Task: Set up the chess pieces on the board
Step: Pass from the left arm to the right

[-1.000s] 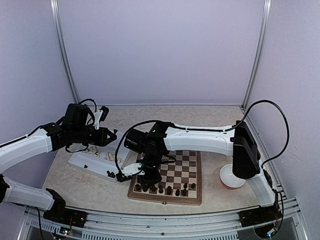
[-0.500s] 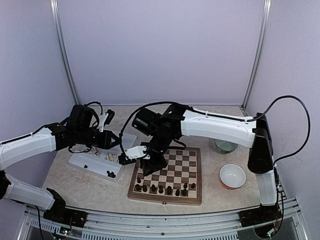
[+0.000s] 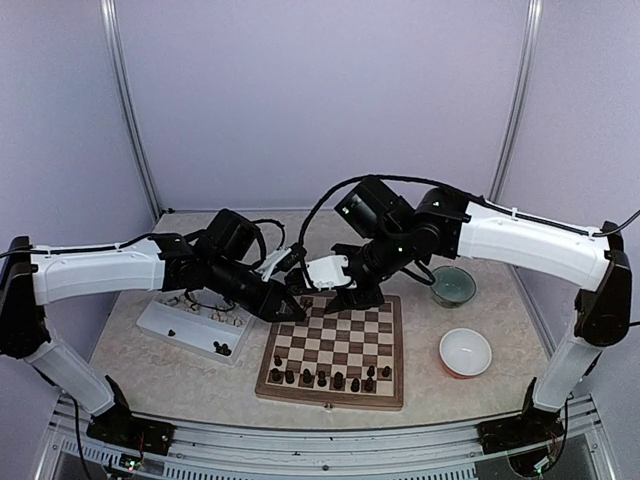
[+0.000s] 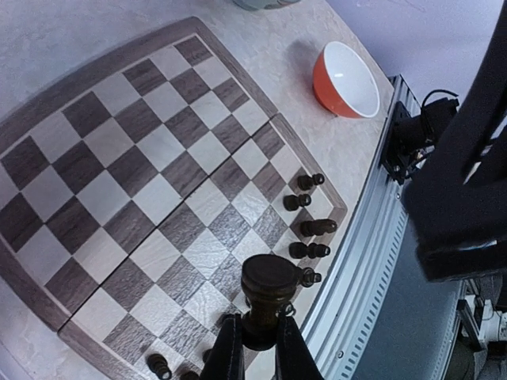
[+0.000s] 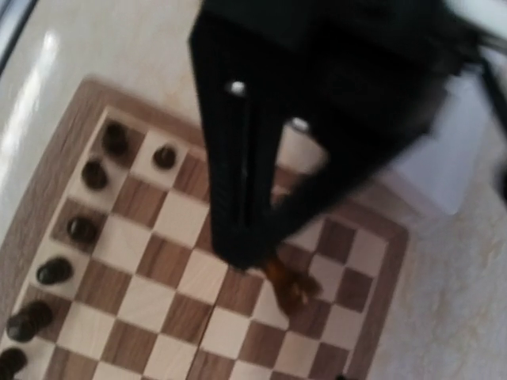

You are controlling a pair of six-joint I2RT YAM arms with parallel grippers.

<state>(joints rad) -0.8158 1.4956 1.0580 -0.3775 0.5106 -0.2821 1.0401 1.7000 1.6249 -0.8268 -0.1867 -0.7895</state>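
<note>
Left gripper (image 4: 253,352): fingers are closed on the stem of a dark chess piece (image 4: 268,286), which is held upright with its wide base beyond the fingertips. From overhead, this gripper hangs above the far left corner of the board (image 3: 352,338).

Right gripper (image 3: 345,294): positioned over the board's far edge, just beside the left gripper. Its wrist view is blurred, but the fingers are partly open.

Board: the seated dark pieces (image 3: 338,381) stand only in the two ranks nearest the arm bases. The middle and far ranks show bare squares out to the brown border. A small clasp (image 3: 328,405) sits on the near edge.

Surroundings:
- The white tray (image 3: 160,322) lies just beside the board's left edge, at an angle. It holds loose dark men (image 3: 222,348) and some pale pieces (image 3: 200,305).
- The orange bowl (image 3: 466,352) with a white interior sits to the right of the board, apart from it.
- The glass bowl (image 3: 453,285) stands behind the orange one.
- A metal rail (image 3: 330,435) runs along the near table edge, close to the board's near border.
</note>
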